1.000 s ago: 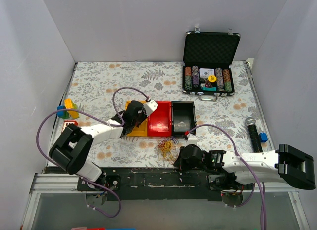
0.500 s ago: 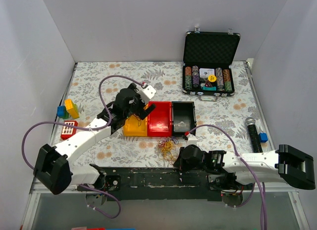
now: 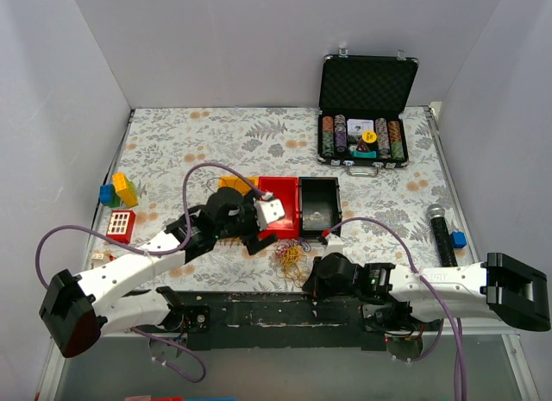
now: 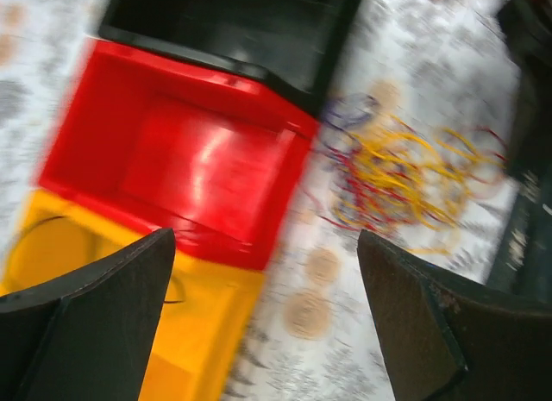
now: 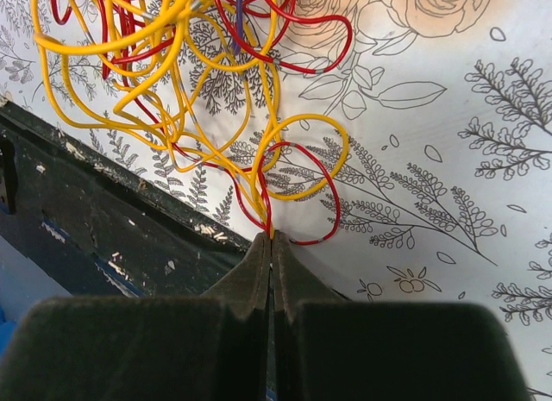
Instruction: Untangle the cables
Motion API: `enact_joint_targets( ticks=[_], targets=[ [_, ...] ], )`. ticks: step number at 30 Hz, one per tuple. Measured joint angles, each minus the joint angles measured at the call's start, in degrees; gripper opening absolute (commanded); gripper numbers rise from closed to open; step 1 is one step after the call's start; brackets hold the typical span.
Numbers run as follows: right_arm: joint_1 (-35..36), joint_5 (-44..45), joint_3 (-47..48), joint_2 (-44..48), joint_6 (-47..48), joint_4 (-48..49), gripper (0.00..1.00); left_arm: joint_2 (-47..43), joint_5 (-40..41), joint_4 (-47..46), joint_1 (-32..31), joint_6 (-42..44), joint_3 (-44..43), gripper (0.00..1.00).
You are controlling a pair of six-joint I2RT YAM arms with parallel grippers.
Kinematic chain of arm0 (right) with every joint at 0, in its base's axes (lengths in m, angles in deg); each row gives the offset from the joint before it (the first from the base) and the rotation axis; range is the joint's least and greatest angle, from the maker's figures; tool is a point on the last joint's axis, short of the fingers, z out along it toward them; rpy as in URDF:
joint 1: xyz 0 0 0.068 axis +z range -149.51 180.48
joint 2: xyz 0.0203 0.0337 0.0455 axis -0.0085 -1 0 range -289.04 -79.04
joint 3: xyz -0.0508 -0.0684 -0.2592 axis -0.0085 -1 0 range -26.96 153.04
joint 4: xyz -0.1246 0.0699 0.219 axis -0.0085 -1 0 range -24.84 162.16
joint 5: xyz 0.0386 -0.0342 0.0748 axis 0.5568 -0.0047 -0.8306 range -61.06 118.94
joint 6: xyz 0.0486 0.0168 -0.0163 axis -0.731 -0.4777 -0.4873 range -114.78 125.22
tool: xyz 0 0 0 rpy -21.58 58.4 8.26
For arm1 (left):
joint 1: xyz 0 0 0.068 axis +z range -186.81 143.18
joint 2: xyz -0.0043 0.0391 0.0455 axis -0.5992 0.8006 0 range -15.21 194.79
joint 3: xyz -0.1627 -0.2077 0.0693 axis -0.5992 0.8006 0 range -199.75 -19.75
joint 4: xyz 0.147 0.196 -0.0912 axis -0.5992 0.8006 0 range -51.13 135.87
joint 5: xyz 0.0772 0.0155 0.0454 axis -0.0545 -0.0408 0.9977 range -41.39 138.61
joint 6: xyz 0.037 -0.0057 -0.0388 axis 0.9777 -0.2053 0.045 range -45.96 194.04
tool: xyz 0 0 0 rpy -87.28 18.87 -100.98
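On the flowered table (image 3: 172, 134) three bins stood touching in a row: a yellow bin (image 4: 198, 332), a red bin (image 4: 190, 168) and a black bin (image 3: 317, 203). Far behind them an open black case (image 3: 366, 82) held rows of poker chips (image 3: 362, 138). A black cylinder (image 3: 440, 227) lay near the right edge, a small blue piece (image 3: 458, 239) just beside it. Near the left edge were a yellow block (image 3: 126, 188) and a red block (image 3: 122, 222).

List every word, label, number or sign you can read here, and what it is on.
None can be read in any view.
White card in the chip case: print too small to read.
Left wrist view: motion-blurred, no lettering visible.
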Motion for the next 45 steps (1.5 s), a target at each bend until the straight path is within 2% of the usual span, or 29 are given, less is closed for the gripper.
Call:
enact_joint_targets(
  ticks=[3,5,11,14,16,23,25,31,39,45],
  targets=[
    [0.07,-0.04,-0.13,0.17,0.31,0.0,0.01,0.9,-3.13,1.97,-3.85,-0.24,2.58,0.72],
    [0.15,-0.04,-0.13,0.17,0.68,0.02,0.01,2.12,-4.98,2.97,-5.25,-0.7,2.89,0.72],
    [0.26,-0.07,-0.13,-0.02,1.51,0.13,0.01,6.69,-7.63,1.27,-8.7,-2.6,2.89,0.73],
    [0.26,-0.09,-0.13,0.0,1.99,0.17,0.01,8.92,-8.04,-0.42,-9.4,-3.32,2.89,0.81],
    [0.31,-0.13,-0.13,0.0,2.4,0.26,0.01,10.01,-8.41,-1.31,-9.44,-4.04,2.89,0.81],
    [0.39,-0.33,-0.57,0.83,3.63,1.14,0.01,14.58,-9.46,-3.52,-9.57,-5.77,2.01,0.59],
    [0.55,-0.55,-0.98,1.53,4.35,1.49,0.01,15.82,-9.84,-3.89,-9.84,-5.99,1.53,0.47],
    [1.29,-1.97,-3.32,5.09,5.81,1.42,0.01,17.79,-9.84,-5.09,-11.08,-6.14,1.25,0.0],
    [1.49,-3.26,-6.05,7.5,5.29,0.74,0.01,17.11,-8.13,-0.83,-11.26,-5.09,-2.4,0.0],
    [1.51,-3.26,-5.84,5.88,4.59,1.07,0.01,13.55,-8.02,8.24,-11.28,-5.4,-12.96,0.0]
  ],
)
